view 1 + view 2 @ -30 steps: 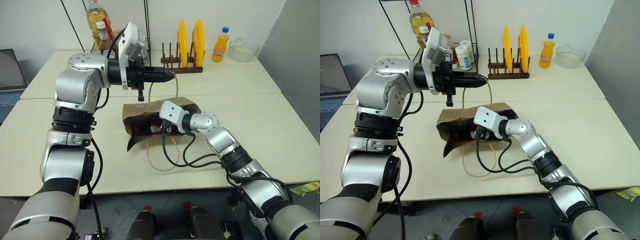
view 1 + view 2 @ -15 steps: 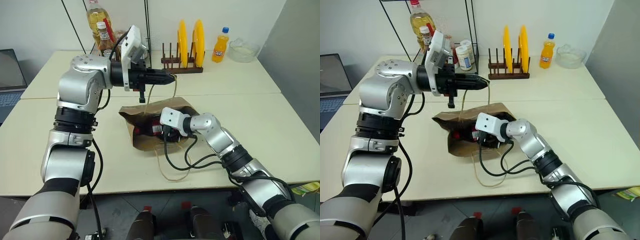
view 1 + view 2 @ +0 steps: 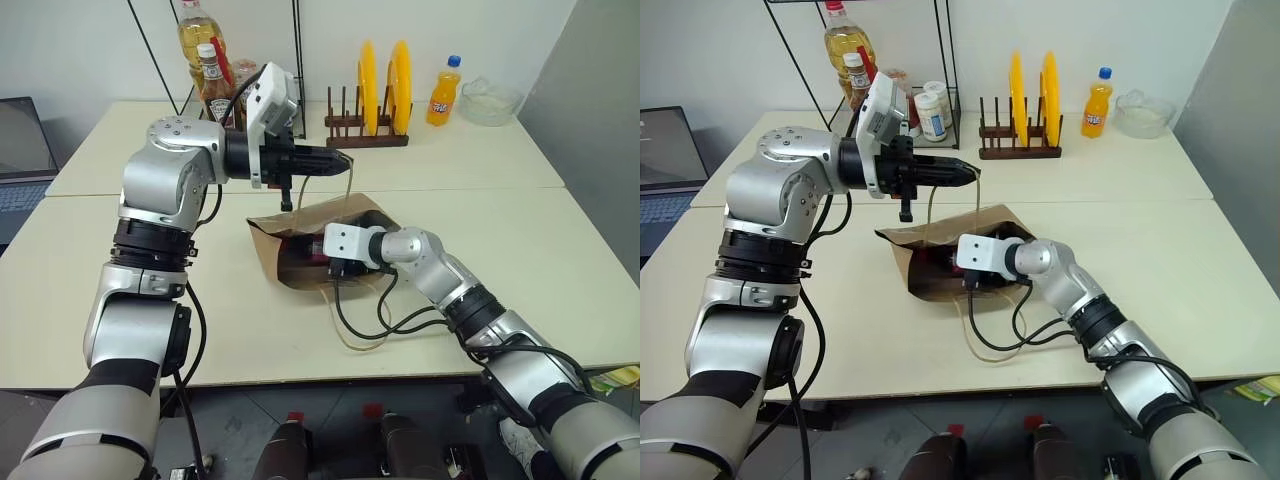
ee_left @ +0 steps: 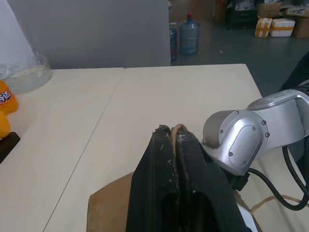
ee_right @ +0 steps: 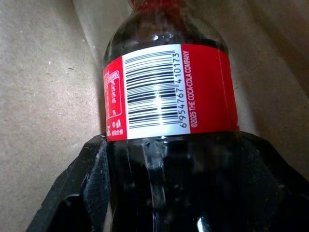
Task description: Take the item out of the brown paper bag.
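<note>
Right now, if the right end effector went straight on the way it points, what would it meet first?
The cola bottle inside the paper bag. It already lies between the right end effector's fingers, so hardly any way is left before contact.

bright, even light from overhead – soft short shadows lie under the arms on the pale cream counter [image 3: 480, 230]. small glints mark the dark cola bottle with the red label [image 5: 169, 92]; its near base is slightly blurred.
</note>
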{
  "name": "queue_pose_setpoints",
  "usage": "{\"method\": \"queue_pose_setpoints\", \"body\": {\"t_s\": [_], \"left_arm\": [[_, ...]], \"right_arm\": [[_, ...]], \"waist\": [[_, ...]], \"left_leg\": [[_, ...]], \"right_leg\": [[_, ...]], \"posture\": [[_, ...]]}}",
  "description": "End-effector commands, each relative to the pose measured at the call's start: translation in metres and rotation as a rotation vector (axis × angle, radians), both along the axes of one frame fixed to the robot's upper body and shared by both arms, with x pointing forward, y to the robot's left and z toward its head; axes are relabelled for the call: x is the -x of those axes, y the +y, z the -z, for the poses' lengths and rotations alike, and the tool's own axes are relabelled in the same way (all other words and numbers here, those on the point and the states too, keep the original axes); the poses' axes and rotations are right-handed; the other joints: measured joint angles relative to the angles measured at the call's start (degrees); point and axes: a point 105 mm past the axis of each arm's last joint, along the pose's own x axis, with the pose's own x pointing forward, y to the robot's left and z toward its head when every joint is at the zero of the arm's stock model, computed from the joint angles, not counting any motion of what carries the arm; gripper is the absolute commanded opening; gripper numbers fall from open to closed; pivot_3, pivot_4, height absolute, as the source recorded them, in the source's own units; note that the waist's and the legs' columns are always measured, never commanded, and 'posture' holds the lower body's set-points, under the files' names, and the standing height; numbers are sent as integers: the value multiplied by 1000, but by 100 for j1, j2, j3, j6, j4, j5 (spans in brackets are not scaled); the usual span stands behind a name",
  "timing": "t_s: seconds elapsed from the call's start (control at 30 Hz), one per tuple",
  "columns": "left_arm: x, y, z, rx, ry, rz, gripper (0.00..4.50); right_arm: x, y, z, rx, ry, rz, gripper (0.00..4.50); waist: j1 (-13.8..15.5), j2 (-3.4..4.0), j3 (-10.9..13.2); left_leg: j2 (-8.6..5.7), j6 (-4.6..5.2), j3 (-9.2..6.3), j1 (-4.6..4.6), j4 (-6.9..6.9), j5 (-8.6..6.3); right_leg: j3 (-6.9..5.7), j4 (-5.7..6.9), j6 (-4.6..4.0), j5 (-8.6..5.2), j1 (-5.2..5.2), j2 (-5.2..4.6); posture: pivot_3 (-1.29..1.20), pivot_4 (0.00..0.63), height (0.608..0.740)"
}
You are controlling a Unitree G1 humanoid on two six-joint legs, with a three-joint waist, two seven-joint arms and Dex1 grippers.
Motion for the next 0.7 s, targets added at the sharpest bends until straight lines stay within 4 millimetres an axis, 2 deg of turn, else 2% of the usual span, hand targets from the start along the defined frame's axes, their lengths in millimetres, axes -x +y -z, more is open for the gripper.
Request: {"method": "queue_pose_setpoints", "body": {"t_s": [0.03,0.23,0.47,0.7], "left_arm": [[-1,0,-13,10,-97,-30,0],[-33,10,-9,6,-158,-219,0],[-50,17,-4,-20,-190,-311,0],[-62,24,1,-61,-204,-368,0]], "right_arm": [[1,-14,-6,-30,16,36,3174],[28,-12,-42,-146,-15,-54,3174],[48,-40,-64,-196,-58,-57,3174],[85,-58,-102,-424,-16,-171,3174]], "waist": [[6,0,0],[11,1,1],[5,1,3],[2,0,3]], "left_leg": [[0,0,-1,-1,0,0],[-2,0,0,-4,-4,0],[-2,7,4,-8,-6,-4],[-1,20,5,-9,-7,-12]], "right_leg": [[0,-1,0,0,0,0],[1,-4,0,0,-5,-3],[1,-9,0,0,-8,-3],[0,-9,0,0,-8,-3]], "posture": [[0,150,740],[0,150,740],[0,150,740],[0,150,740]]}}
